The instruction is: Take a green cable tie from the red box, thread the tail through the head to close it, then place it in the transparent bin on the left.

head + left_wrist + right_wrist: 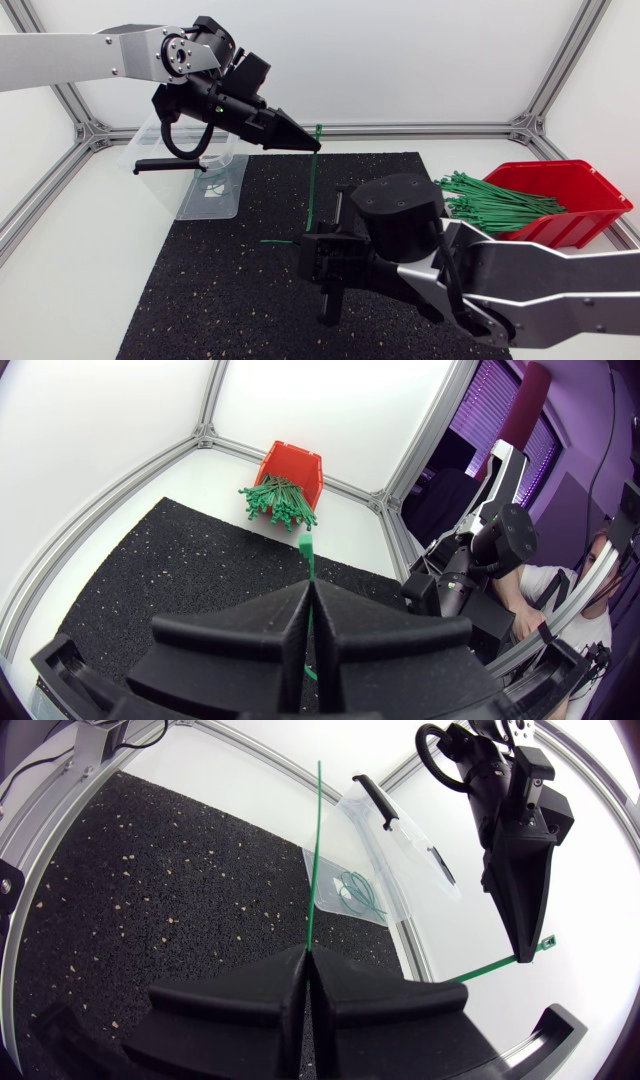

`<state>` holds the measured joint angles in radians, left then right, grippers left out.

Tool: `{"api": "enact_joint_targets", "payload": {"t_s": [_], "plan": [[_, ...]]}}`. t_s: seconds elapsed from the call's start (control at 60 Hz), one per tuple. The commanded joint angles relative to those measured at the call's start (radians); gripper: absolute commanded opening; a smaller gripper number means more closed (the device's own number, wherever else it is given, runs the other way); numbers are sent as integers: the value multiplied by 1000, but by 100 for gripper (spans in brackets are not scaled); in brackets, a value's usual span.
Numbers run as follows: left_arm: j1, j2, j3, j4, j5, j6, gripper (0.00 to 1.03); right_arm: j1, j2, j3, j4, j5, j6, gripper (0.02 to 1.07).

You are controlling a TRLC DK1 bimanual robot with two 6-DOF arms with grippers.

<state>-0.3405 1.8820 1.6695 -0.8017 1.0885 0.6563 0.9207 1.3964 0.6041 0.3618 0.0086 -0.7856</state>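
One green cable tie (313,185) hangs upright over the black mat (220,280), held by both arms. My left gripper (308,146) is shut on it just under its head (305,543), which pokes out beyond the fingertips (310,588). My right gripper (306,243) is shut on the tie lower down, and the tail (316,850) runs straight out ahead of its fingers (308,953). In the right wrist view the left gripper (537,948) pinches the head end off to one side. The red box (570,190) at the right holds a bundle of green ties (490,200). The transparent bin (200,160) stands at the back left.
A black handle (165,164) lies across the bin, and a looped green tie (352,892) lies inside it. The bundle of ties (280,500) sticks out over the rim of the red box (297,463). An aluminium frame (420,128) runs along the table's back edge.
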Motion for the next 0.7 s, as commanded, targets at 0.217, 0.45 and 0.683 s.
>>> {"api": "enact_joint_targets", "payload": {"t_s": [0.217,0.45,0.683], "plan": [[14,-83,-73,7,14,29,3,4,-82,-52,43,-2,43,7],[11,-100,-96,15,14,28,3,41,-102,-102,65,-15,16,7],[3,-118,-114,25,13,23,3,17,-174,-86,-107,-58,77,7]]}}
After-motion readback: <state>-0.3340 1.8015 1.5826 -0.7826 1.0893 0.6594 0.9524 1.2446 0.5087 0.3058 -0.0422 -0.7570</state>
